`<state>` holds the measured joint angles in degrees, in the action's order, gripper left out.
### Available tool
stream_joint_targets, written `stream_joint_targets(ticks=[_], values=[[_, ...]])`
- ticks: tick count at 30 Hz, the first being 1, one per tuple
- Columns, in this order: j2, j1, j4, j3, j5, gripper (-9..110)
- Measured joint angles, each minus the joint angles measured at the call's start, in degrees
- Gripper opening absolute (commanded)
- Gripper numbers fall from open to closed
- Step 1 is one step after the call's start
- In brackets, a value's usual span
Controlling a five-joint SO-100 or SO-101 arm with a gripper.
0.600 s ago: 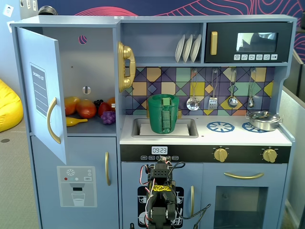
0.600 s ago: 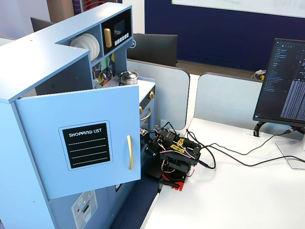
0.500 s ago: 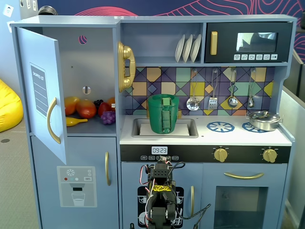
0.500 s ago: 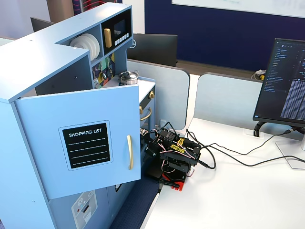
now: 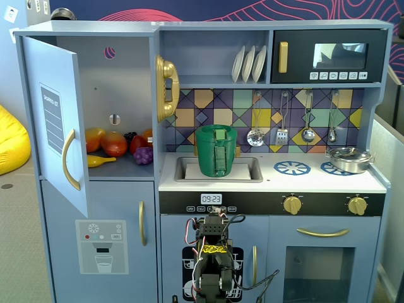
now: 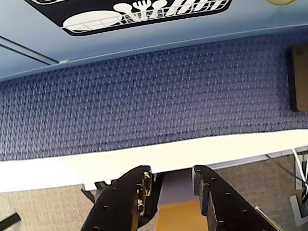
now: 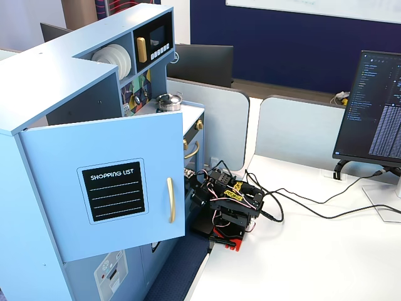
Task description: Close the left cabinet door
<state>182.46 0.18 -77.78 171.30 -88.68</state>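
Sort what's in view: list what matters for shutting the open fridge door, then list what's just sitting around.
For the job:
- left cabinet door, swung open
- its gold handle
- gripper, empty, jaws apart, low by the floor mat

Just lying about:
- toy fruit in the open compartment
- green basket in the sink
- plates
- pot
- monitor

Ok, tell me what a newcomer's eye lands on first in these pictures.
First, the left cabinet door, swung wide open with its black SHOPPING LIST panel facing out in a fixed view, baring toy fruit on the shelf behind it. Next, the green pot sitting in the sink at the counter's left. Below, the folded arm sits low before the kitchen, its hand open above blue carpet in the wrist view.
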Motion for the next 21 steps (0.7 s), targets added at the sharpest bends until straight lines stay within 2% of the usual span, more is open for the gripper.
stream_joint_targets(ticks=[3,6,10,16,21], values=[[-0.2,-11.1,-0.4,-3.9,3.9,0],[-1.0,-28.4,4.7,-9.9,5.7,0],[-0.5,-53.8,16.4,-14.3,-2.6,0],[-11.5,-84.5,43.5,-17.4,-11.5,0],[-30.9,-96.9,67.8,-26.4,-16.2,0]])
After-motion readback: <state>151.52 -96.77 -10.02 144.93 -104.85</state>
